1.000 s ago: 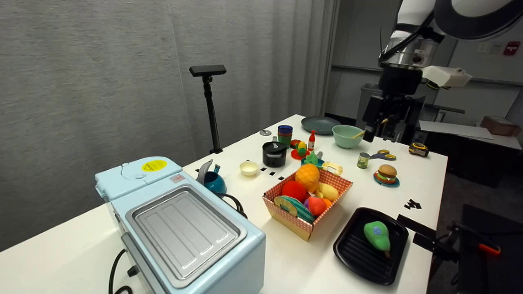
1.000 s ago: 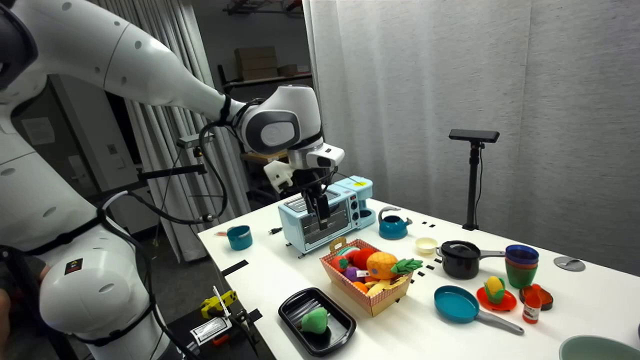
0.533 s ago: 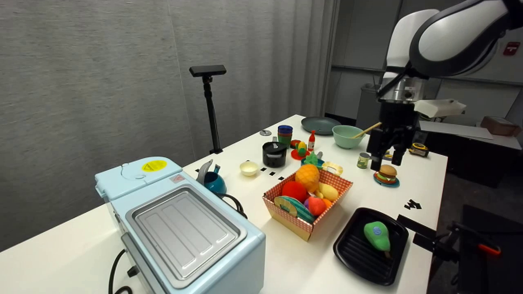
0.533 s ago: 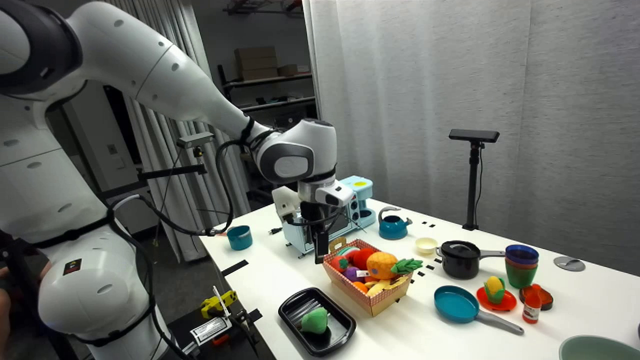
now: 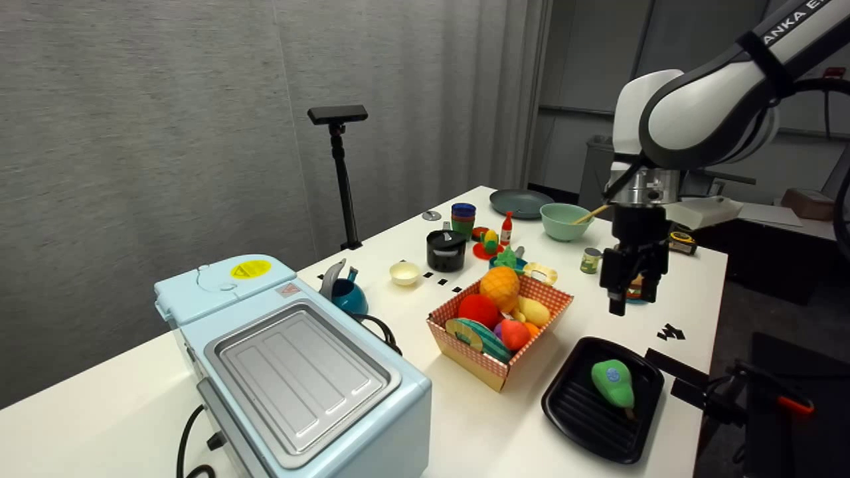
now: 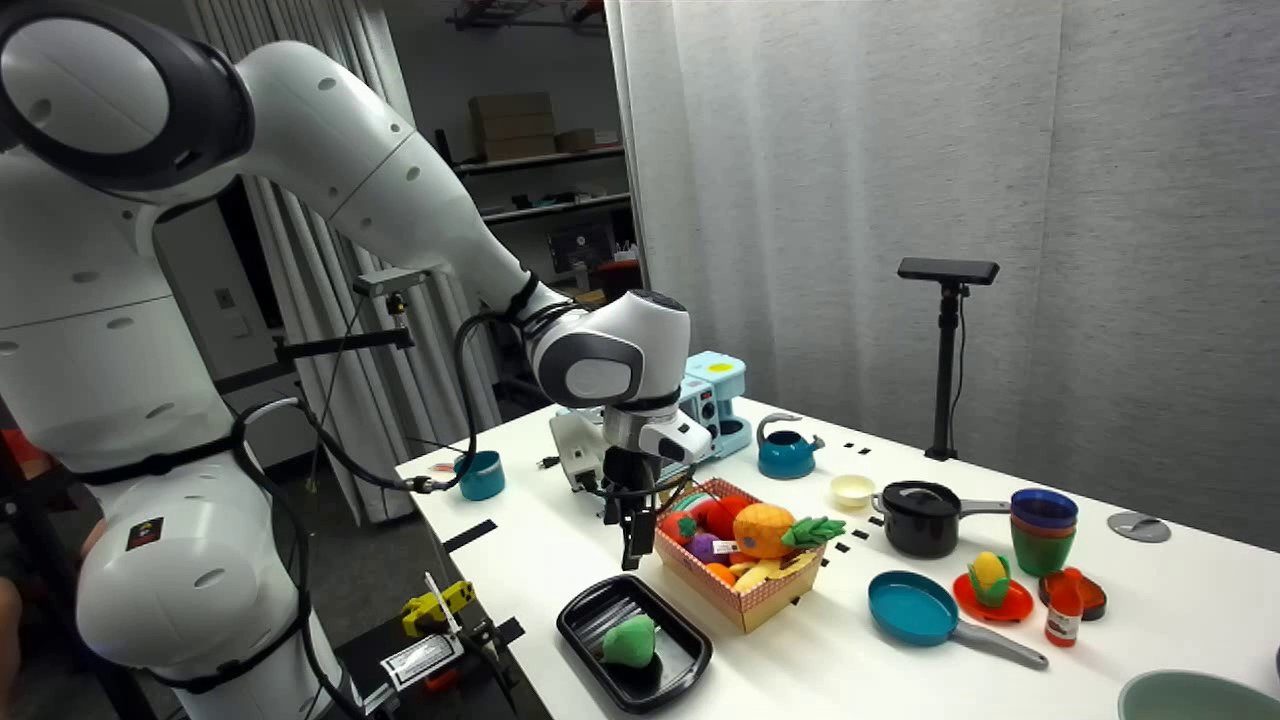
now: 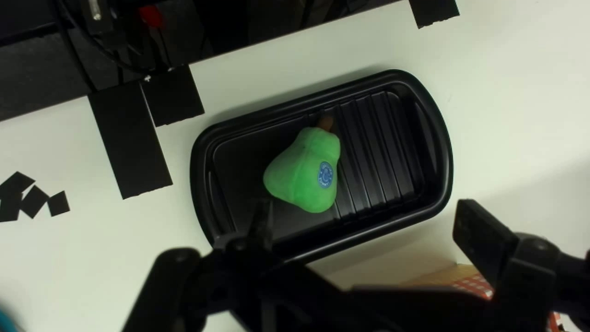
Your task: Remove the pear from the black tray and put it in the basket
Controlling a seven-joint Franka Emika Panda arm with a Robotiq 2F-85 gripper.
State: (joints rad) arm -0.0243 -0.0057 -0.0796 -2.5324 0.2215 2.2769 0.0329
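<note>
The green pear (image 5: 612, 383) lies on its side in the black tray (image 5: 588, 428), and it shows in the same place in the exterior view (image 6: 630, 642) and the wrist view (image 7: 304, 170). The basket (image 5: 468, 364) stands beside the tray and holds several toy fruits; a corner of the basket (image 7: 474, 283) shows in the wrist view behind a finger. My gripper (image 5: 633, 302) points down, empty, above the table near the tray and basket. In the wrist view its fingers (image 7: 364, 210) are wide apart, with the pear ahead of them and not between them.
A pale blue toaster oven (image 5: 312, 378) stands on the basket's far side from the tray. A toy burger (image 5: 635, 289) is partly hidden behind my gripper. A can (image 5: 590, 260), green bowl (image 5: 564, 222), black pot (image 6: 920, 520) and teal pan (image 6: 912, 608) also stand on the table.
My gripper has come down and moved closer to the black tray, passing beside the basket. The pear, tray and basket have not moved.
</note>
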